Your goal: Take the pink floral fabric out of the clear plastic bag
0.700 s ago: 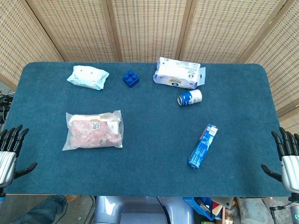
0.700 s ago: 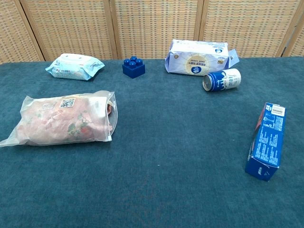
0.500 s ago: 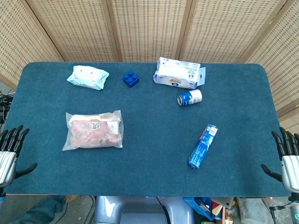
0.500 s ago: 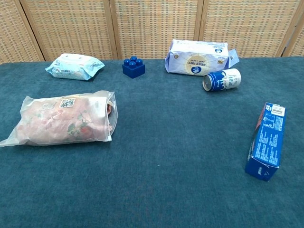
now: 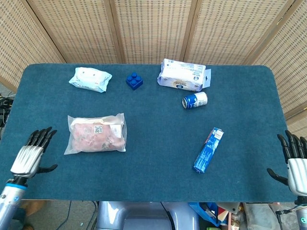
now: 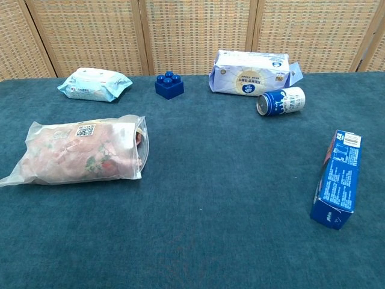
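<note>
The clear plastic bag point(image 5: 96, 133) lies flat on the left half of the blue table, with the pink floral fabric point(image 5: 94, 136) folded inside it; both also show in the chest view, bag point(image 6: 81, 152) and fabric point(image 6: 72, 158). Its mouth faces right. My left hand point(image 5: 32, 156) hovers over the table's front left corner, fingers spread and empty, a short way left of the bag. At the front right edge my right hand point(image 5: 296, 159) is also spread and holds nothing. Neither hand shows in the chest view.
A wet-wipes pack point(image 5: 89, 79), a blue toy brick point(image 5: 134, 80) and a white-and-blue carton point(image 5: 183, 75) line the far side. A blue can point(image 5: 194, 100) lies on its side mid right. A blue box point(image 5: 208, 150) lies near the front right.
My left hand has moved right and forward, from over the table's left edge to over its front left corner. The right hand and all objects stayed put.
</note>
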Controlling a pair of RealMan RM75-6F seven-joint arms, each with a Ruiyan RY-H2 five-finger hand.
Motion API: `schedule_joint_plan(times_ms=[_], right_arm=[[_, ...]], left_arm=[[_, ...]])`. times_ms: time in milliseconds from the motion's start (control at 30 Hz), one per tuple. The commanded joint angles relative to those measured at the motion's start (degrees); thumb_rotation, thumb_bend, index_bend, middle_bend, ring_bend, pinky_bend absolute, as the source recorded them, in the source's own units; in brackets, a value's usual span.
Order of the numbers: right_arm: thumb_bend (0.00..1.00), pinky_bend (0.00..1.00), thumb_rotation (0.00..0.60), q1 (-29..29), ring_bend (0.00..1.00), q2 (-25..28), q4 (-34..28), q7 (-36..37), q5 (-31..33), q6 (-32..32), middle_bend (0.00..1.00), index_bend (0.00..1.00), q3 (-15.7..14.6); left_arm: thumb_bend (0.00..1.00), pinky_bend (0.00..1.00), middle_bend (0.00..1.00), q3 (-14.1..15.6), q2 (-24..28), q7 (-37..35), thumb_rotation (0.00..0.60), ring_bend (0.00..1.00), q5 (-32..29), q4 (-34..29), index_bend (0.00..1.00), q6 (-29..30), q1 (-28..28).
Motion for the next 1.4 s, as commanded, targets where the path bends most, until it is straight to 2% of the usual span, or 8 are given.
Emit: schedule_joint_plan(times_ms=[33, 367, 733, 867, 933, 1033, 1100, 1400], right_arm=[[0.00, 0.00, 0.600, 0.2, 0.00, -0.2, 0.1, -0.3, -0.1, -0.2, 0.00, 0.00, 0.0], [0.00, 0.00, 0.600, 0.4, 0.00, -0.4, 0.5, -0.2, 1.0, -0.9, 0.00, 0.00, 0.2], [0.00, 0.00, 0.600, 0.7, 0.00, -0.6, 0.7, -0.5, 1.4, -1.3, 0.00, 0.00, 0.3], [0.00, 0.00, 0.600, 0.7, 0.00, -0.6, 0.7, -0.5, 1.6, -1.6, 0.00, 0.00, 0.3], [0.00, 0.00, 0.600, 0.8, 0.00, -0.7, 0.8, -0.5, 1.8, -1.8, 0.00, 0.00, 0.3], [0.00, 0.00, 0.600, 0.9, 0.00, -0.7, 0.9, -0.4, 1.9, -2.1, 0.00, 0.00, 0.3], [0.00, 0.00, 0.600, 1.0, 0.00, -0.8, 1.0, -0.5, 2.0, -2.3, 0.00, 0.00, 0.3], [0.00, 0.00, 0.600, 1.9, 0.00, -1.4, 1.7, 0.0, 1.2, -3.5, 0.00, 0.00, 0.0]], left_arm=[[0.11, 0.00, 0.00, -3.1, -5.6, 1.6, 0.600, 0.00, -5.2, 5.5, 0.00, -9.0, -7.2], [0.11, 0.00, 0.00, -6.4, -14.5, 3.5, 0.600, 0.00, -14.4, 16.1, 0.00, -19.9, -15.1], [0.11, 0.00, 0.00, -7.5, -17.6, 4.1, 0.600, 0.00, -20.9, 19.3, 0.00, -28.6, -21.1], [0.12, 0.16, 0.02, -7.3, -18.2, 5.8, 0.600, 0.03, -23.0, 20.3, 0.00, -29.6, -22.6], [0.18, 0.31, 0.15, -7.2, -18.8, 6.6, 0.600, 0.17, -24.1, 20.9, 0.07, -29.6, -23.1], [0.33, 0.43, 0.36, -7.2, -19.5, 6.7, 0.600, 0.34, -24.4, 21.6, 0.31, -28.7, -23.4], [0.38, 0.47, 0.42, -7.3, -20.1, 5.8, 0.600, 0.40, -23.8, 22.1, 0.39, -27.8, -23.3], [0.41, 0.50, 0.49, -6.8, -22.5, -6.7, 0.600, 0.45, -11.5, 26.2, 0.49, -18.6, -21.5]])
